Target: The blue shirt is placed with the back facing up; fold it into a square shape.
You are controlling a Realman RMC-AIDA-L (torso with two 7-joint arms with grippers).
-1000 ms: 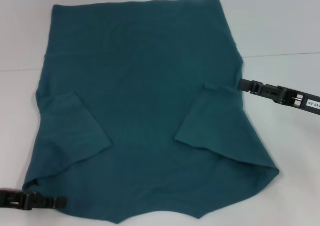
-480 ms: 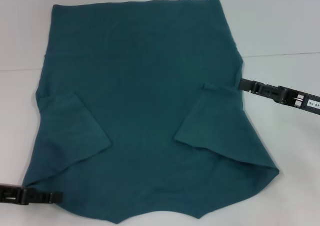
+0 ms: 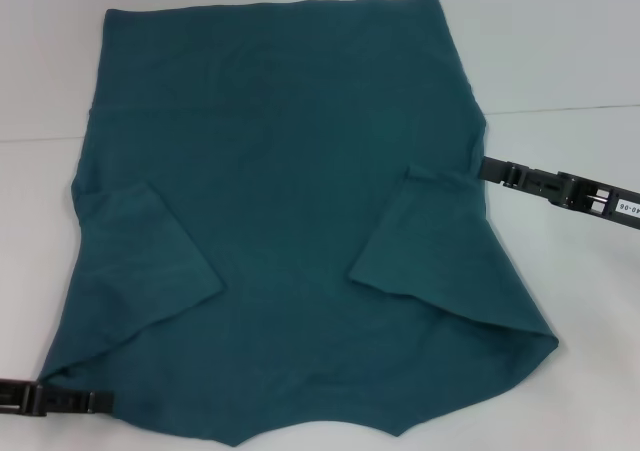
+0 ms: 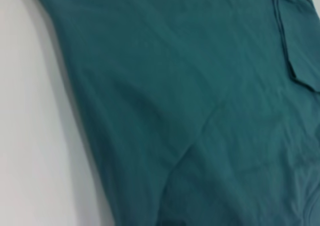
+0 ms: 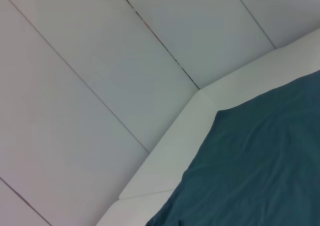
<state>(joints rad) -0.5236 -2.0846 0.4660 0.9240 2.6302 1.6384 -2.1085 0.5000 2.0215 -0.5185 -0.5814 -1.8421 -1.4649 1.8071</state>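
Teal cotton covers most of your white table (image 3: 560, 51): the blue shirt (image 3: 280, 171) lies flat, plain side up, both sleeves already folded inward, its long axis running away from you. Your right hand (image 3: 487, 168) hovers above the shirt's right edge at mid-length, beside the folded sleeve; whether it is together or apart, you cannot tell. Your left hand (image 3: 100, 402) sits at the near-left corner, just off the fabric's edge, its state equally unclear. The shirt lies inward of both hands; the left looks nearer to a grip.

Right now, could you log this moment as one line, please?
blue shirt flat, sleeves folded in | left gripper near shoulder corner | right gripper at side edge
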